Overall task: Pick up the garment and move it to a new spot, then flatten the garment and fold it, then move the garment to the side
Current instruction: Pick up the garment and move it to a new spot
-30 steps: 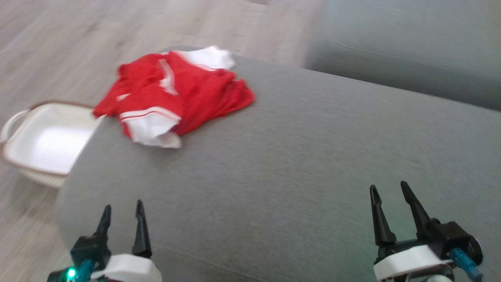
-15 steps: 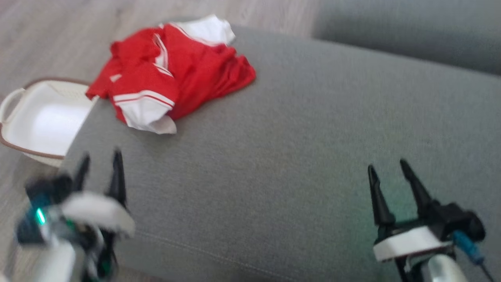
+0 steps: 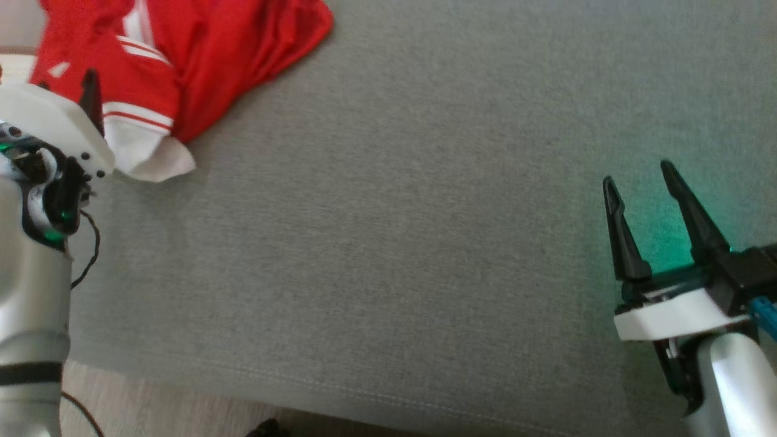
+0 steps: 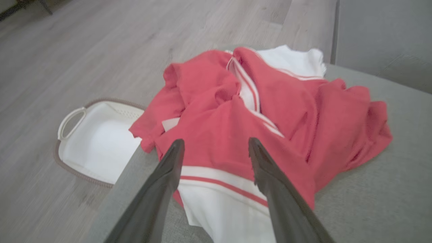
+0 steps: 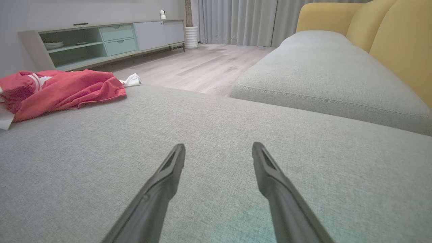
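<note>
— Shirt (image 4: pixel 270 111) first: where does it lie?

— Crumpled in a heap on the far left corner of the grey sofa cushion (image 3: pixel 425 212). It is red, with white sleeves and striped red-and-white trim. One white sleeve end lies nearest the robot, and a red fold reaches past the cushion's edge.

— Does anything hold it?

— No. The left gripper (image 4: pixel 216 141) hangs over the near side of the heap, its two dark fingers spread wide, with red cloth and the striped band showing between them. Whether the tips touch the fabric I cannot tell.

— And the other arm?

— The right gripper (image 3: pixel 637 176) is well apart from the shirt, over bare cushion at the right, its jaws likewise spread and empty. A green glow falls on the fabric beside it.

— What lies around the cushion?

— A white laundry basket (image 4: pixel 98 145) with a brown rim and a loop handle sits on the pale wood floor (image 4: pixel 84 50), just beside the cushion's left corner, near the overhanging fold. The right wrist view shows a second grey seat (image 5: pixel 320 67) with yellow back cushions (image 5: pixel 398 40), a low cabinet (image 5: pixel 101 40) with green drawers along the wall, and grey curtains (image 5: pixel 243 20).
</note>
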### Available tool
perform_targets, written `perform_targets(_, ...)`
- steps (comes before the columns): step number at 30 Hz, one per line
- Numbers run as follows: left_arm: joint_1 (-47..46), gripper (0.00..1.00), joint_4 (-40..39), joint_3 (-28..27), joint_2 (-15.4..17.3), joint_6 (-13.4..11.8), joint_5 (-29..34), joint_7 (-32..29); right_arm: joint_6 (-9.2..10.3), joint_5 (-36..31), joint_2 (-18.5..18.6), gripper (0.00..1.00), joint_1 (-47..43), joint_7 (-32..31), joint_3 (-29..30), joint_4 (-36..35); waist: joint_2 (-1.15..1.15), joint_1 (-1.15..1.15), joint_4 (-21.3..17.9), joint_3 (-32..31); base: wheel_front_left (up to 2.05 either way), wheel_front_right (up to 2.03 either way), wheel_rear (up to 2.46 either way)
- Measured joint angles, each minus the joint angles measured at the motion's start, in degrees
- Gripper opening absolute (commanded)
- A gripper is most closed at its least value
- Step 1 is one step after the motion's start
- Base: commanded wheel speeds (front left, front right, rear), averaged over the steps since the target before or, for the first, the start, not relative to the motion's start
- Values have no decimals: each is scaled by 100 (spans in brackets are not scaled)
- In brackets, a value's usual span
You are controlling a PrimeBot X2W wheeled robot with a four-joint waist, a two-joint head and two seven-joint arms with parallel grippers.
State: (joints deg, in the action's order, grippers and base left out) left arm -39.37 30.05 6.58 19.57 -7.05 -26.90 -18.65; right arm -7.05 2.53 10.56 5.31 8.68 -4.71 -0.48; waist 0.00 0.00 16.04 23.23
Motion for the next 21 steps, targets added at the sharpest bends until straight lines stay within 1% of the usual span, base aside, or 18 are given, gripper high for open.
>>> perform_targets(3,-221,100,742,13,-19,7,2,0,0,1,45,100,48,-88,-34,-155,0,0,-146,170,0,0,0)
perform_targets(5,-348,100,1112,51,-49,118,10,23,0,30,93,100,47,-99,-34,-193,0,0,-229,235,0,0,0)
perform_targets(6,-412,87,1261,45,-93,155,1,96,0,56,107,100,47,-116,-34,-202,0,0,-259,254,0,0,0)
perform_targets(7,-487,48,1407,91,-137,165,11,149,0,59,110,100,47,-132,-33,-210,0,0,-281,264,0,0,0)
perform_targets(8,-487,0,1407,91,-137,165,11,149,0,59,110,100,47,-132,-33,-210,0,0,-281,264,0,0,0)
perform_targets(10,-624,0,1680,192,-232,319,7,187,0,60,111,100,45,-162,-30,-222,0,0,-287,246,0,0,0)
perform_targets(12,-712,0,1898,233,-320,408,2,268,0,77,104,100,44,-166,-30,-222,0,0,-273,188,0,0,0)
perform_targets(14,-732,0,2037,237,-318,521,2,401,0,116,91,100,41,-165,-36,-212,0,0,-259,98,0,0,0)
perform_targets(18,-903,0,1989,247,-104,775,11,650,0,186,47,100,-19,-138,-27,-119,0,0,-229,-168,0,0,0)
perform_targets(19,-1014,0,1905,248,-22,869,11,667,0,207,23,100,-40,-109,-22,-66,0,0,-218,-247,0,0,0)
perform_targets(21,-1266,0,1605,248,118,981,11,669,0,235,-79,100,-85,-55,4,-3,0,0,-194,-413,0,0,0)
